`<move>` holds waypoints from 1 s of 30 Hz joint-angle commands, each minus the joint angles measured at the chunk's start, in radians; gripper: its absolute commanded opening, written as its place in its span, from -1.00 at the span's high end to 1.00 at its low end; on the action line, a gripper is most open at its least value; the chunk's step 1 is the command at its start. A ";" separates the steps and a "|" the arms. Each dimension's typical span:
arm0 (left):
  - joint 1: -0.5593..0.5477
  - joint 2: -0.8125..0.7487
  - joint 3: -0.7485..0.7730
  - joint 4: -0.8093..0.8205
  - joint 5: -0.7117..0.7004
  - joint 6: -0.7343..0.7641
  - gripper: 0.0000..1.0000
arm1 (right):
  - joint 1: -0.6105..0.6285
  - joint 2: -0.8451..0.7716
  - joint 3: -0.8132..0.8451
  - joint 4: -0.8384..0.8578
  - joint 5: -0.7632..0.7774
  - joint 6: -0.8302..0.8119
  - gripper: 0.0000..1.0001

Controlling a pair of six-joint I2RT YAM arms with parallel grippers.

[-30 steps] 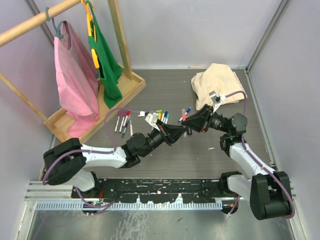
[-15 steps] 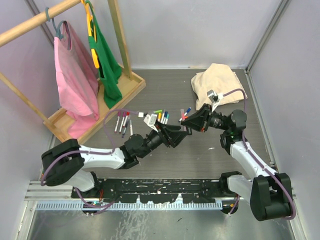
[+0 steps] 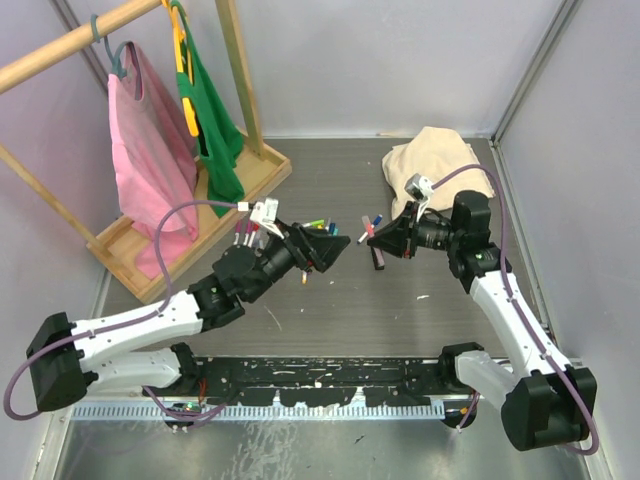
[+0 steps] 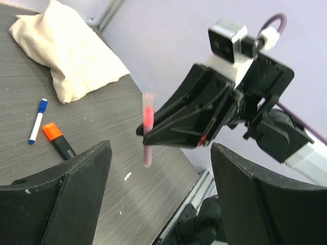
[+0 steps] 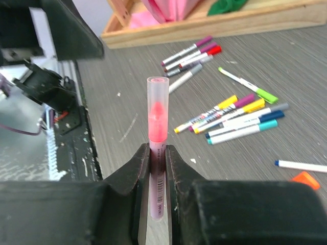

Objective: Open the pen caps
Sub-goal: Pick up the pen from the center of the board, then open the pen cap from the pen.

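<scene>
My right gripper [image 5: 157, 153] is shut on a pink pen [image 5: 157, 168] and holds it upright above the table. A clear cap [image 5: 157, 99] covers the pen's pink tip. In the left wrist view the same pen [image 4: 147, 130] hangs from the right gripper [image 4: 148, 133], facing my left gripper [image 4: 161, 189]. The left gripper is open and empty, a short way off from the pen. From above, the left gripper [image 3: 335, 245] and right gripper [image 3: 373, 238] point at each other. Several capped white markers [image 5: 232, 117] with coloured caps lie on the table, and more [image 5: 191, 53] lie farther back.
A beige cloth [image 3: 435, 165] is bunched at the back right. A wooden rack [image 3: 240, 190] with pink and green garments stands at the back left. A black highlighter with an orange end [image 4: 59, 140] and a blue-capped pen [image 4: 37, 120] lie near the cloth.
My left gripper has opened wide and drawn back to the left, away from the pen. The right gripper has kept the pen and stayed at about the same height.
</scene>
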 commanded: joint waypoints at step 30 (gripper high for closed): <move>-0.008 0.428 0.417 -0.214 -0.093 -0.209 0.33 | 0.019 -0.033 0.043 -0.184 0.084 -0.205 0.98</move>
